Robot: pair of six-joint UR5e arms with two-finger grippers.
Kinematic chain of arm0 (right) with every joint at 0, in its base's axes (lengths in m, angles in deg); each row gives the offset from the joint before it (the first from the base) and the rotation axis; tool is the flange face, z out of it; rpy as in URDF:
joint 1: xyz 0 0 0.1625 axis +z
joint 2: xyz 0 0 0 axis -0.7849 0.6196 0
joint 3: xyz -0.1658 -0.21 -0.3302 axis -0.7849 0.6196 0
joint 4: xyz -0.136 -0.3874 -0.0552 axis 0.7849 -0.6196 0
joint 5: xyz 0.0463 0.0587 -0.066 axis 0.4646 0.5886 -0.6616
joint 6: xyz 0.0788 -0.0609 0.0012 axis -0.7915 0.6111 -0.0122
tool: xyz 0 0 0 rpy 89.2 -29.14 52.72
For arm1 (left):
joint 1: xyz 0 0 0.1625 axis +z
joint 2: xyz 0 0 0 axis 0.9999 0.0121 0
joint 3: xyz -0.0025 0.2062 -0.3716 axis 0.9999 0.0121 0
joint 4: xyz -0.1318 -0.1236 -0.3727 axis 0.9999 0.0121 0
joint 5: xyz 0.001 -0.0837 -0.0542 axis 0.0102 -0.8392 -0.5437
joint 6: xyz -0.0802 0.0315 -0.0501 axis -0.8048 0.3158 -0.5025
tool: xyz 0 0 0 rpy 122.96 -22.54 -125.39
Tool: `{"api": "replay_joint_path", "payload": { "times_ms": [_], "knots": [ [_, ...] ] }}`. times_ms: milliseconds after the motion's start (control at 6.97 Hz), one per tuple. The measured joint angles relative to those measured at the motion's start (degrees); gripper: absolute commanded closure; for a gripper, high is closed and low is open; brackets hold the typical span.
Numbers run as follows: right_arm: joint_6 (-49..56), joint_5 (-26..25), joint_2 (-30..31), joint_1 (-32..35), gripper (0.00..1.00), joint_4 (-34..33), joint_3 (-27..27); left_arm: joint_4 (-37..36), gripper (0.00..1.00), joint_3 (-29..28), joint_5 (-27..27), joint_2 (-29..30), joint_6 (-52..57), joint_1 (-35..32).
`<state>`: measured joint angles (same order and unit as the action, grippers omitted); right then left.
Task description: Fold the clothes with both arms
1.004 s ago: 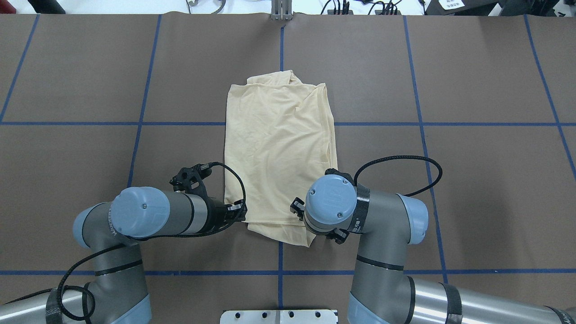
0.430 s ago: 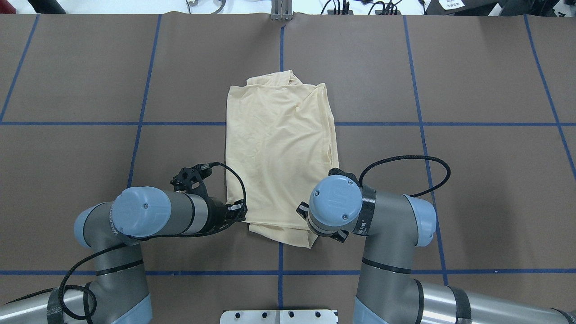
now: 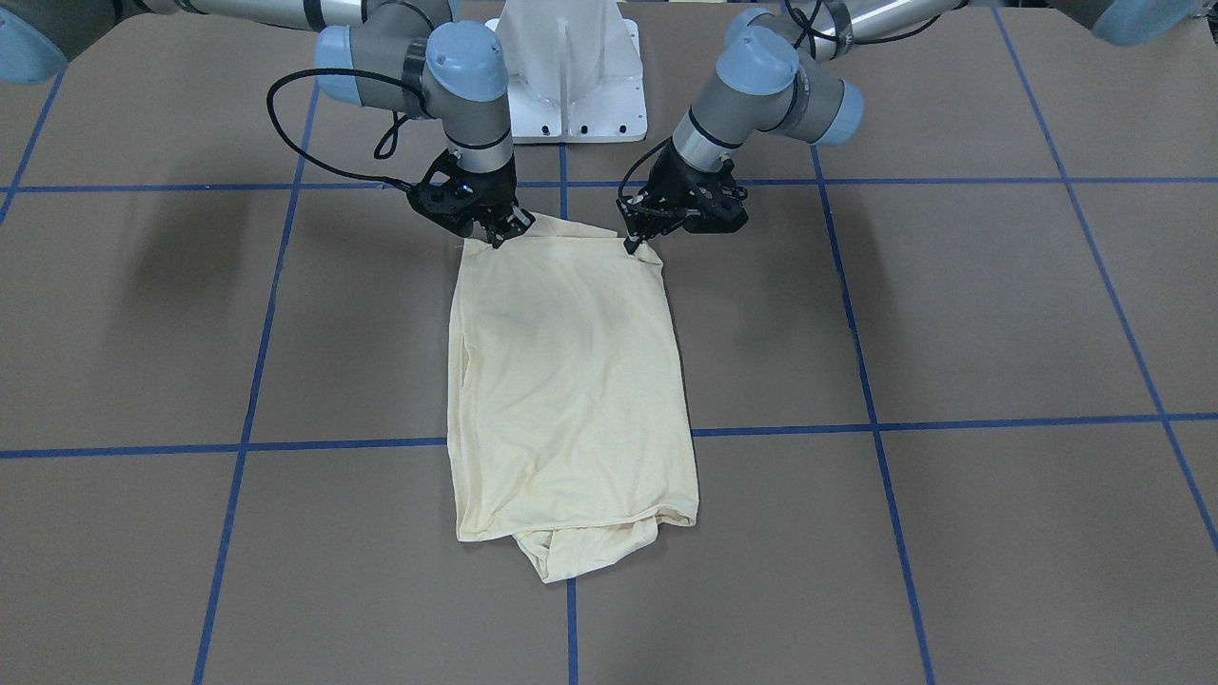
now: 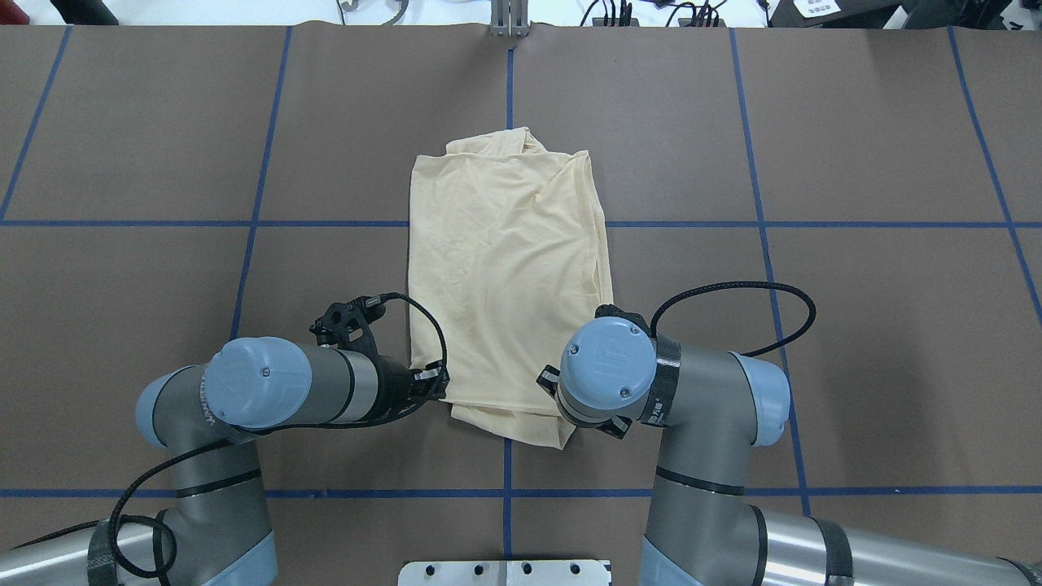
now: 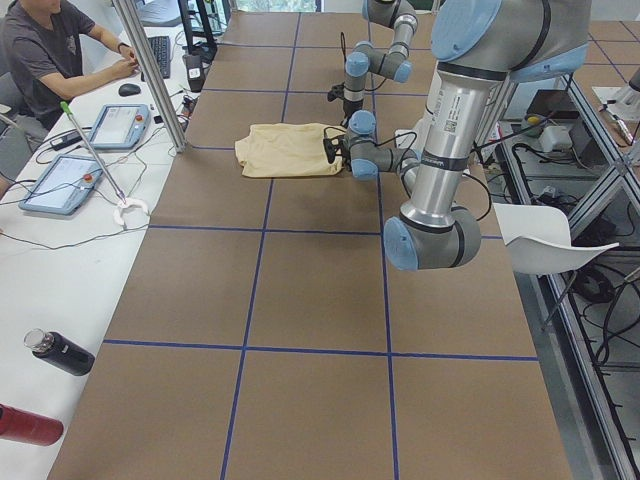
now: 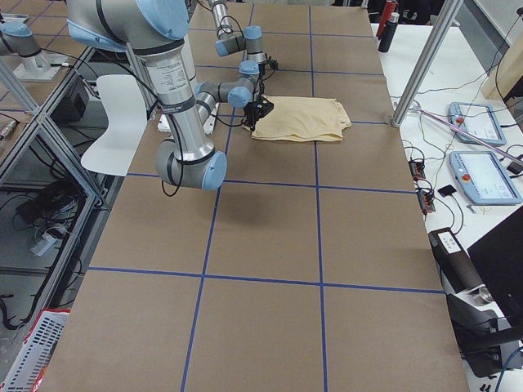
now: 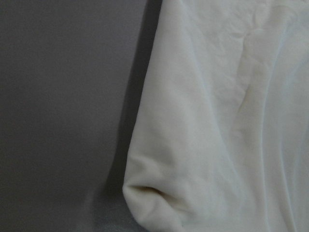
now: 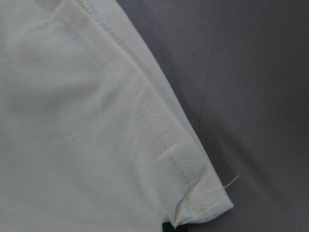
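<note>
The pale cream-yellow T-shirt (image 3: 571,381) lies folded into a long rectangle, plain side up, in the middle of the brown table (image 4: 505,277). A bunched bit of cloth sticks out from under its far edge (image 4: 505,142). My left gripper (image 3: 631,243) is at the shirt's near left corner, down at table level and shut on the cloth (image 7: 217,121). My right gripper (image 3: 497,236) is shut on the near right corner, where the stitched hem (image 8: 145,116) shows close up. In the overhead view the right wrist hides that gripper.
The white pedestal base (image 3: 571,86) stands just behind the grippers. Blue tape lines (image 4: 260,224) divide the table (image 4: 855,342). Beyond the far edge are a metal pole (image 5: 150,70), control tablets (image 5: 120,125), bottles (image 5: 60,352) and a seated person (image 5: 50,50).
My right arm has shifted a little to the right, and its gripper has closed on the shirt's near right corner. The left arm has barely moved.
</note>
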<state>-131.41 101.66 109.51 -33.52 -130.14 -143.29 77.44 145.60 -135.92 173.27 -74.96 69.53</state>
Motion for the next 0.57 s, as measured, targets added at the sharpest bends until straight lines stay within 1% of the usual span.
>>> {"api": "replay_joint_path", "payload": {
  "times_ms": [143,287,574],
  "knots": [
    [0.02,0.04,-0.01,0.0,0.44,0.07,-0.02,0.0,1.0,0.01,0.0,0.04,0.0,0.0],
    [0.05,0.14,-0.05,0.0,0.34,0.14,0.0,0.0,1.0,0.02,0.0,0.08,0.0,0.0],
    [0.08,0.05,-0.1,-0.03,0.36,0.17,0.11,0.0,1.0,0.01,0.0,0.1,-0.06,0.0]
  ]
}}
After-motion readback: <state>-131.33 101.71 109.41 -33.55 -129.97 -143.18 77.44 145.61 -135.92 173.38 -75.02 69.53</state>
